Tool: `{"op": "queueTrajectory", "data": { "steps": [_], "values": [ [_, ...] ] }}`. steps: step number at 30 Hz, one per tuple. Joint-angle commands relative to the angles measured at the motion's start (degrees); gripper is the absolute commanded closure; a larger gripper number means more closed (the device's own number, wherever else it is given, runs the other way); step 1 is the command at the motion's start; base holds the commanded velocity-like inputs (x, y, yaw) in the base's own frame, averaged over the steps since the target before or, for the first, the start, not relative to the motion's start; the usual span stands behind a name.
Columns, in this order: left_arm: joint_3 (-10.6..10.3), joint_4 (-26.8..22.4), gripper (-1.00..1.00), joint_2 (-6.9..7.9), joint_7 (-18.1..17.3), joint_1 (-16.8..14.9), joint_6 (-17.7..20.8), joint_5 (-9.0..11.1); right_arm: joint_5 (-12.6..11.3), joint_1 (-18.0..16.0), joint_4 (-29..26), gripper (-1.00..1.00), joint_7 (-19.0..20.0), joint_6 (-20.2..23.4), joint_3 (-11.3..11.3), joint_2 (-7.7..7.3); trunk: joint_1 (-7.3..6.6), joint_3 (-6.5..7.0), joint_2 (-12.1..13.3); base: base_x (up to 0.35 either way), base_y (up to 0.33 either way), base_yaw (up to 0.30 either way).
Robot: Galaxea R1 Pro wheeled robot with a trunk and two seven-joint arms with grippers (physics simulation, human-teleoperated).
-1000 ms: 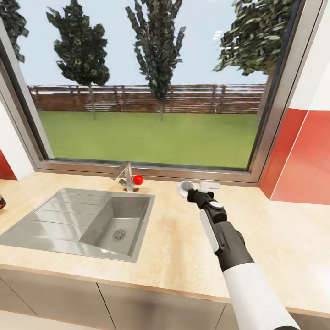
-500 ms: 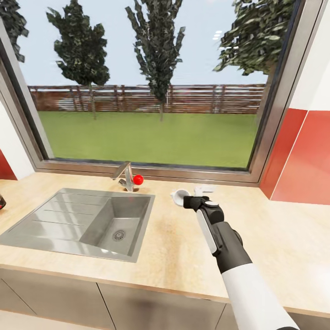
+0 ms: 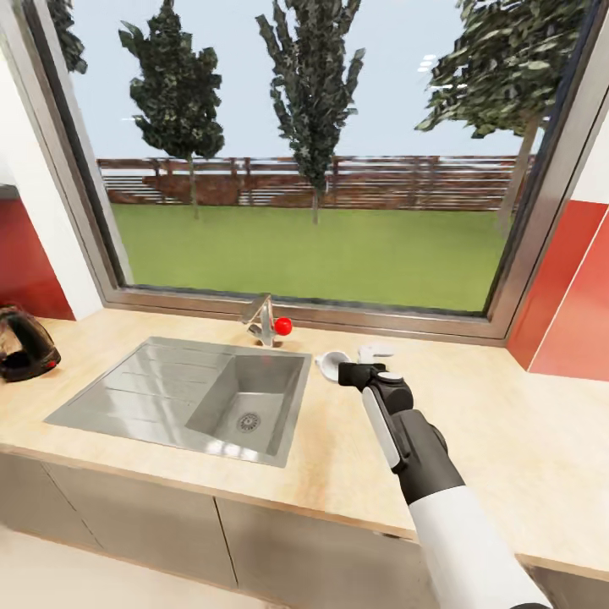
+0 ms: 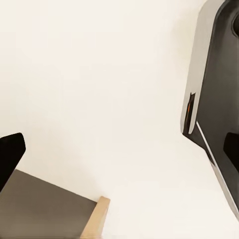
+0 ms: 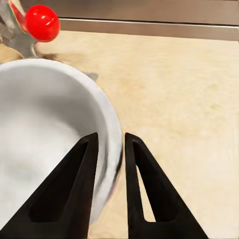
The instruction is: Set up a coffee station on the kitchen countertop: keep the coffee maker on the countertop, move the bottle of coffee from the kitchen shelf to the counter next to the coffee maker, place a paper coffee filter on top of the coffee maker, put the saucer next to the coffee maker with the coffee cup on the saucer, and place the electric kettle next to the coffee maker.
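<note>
Cabinet fronts [image 3: 127, 529] in grey run below the countertop [image 3: 507, 440], nearest the camera. Above them the right arm reaches out over the wood-grain top, just right of the sink [image 3: 190, 397]. The right gripper [image 3: 345, 372] is clamped on the cup [image 3: 331, 364]: in the right wrist view one finger [image 5: 67, 191] sits inside the white bowl, the other outside, and the wall of the cup [image 5: 50, 144] is pinched between them. The cup is near the sink's back right corner, close to the tap [image 3: 262, 320] with its red knob [image 3: 283, 326]. Whether the cup rests on the top or is lifted off it, I cannot tell. The small white piece by the gripper is part of the right hand. The kettle [image 3: 25, 342] sits on the countertop well left of the sink, by the red backsplash [image 3: 30, 266]. Behind the sink is the window [image 3: 313, 169], with lawn, fence and trees. The left wrist view shows pale floor, a cabinet corner and a dark fingertip [image 4: 10, 157]; the left gripper's state cannot be told.
</note>
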Motion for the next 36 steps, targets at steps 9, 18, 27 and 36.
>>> {"op": "queueTrajectory", "data": {
  "steps": [9,18,27,36],
  "values": [
    [0.45,-0.05,-1.00,-0.08,0.14,0.01,-0.16,-0.60,-0.66,-0.06,0.00,1.00,-0.47,0.16,0.08,0.00,0.01,-0.12,-0.13,-0.199,0.253,0.277],
    [0.45,-0.22,-1.00,-0.30,0.14,0.01,-0.25,-0.60,-0.64,-0.06,0.02,1.00,-0.47,0.16,0.08,0.00,0.01,-0.12,-0.13,-0.178,0.201,0.278],
    [0.38,-0.24,-1.00,-1.45,0.14,0.01,-0.33,-0.61,-0.64,-0.06,0.00,1.00,-0.47,0.16,0.08,0.00,0.01,0.18,-0.13,-0.002,0.004,0.276],
    [0.30,-0.32,-1.00,-1.66,0.13,-0.06,-0.34,-0.69,-0.65,-0.06,0.08,1.00,-0.47,0.16,0.08,0.00,0.01,0.51,-0.13,0.000,0.000,0.275]
  ]
}}
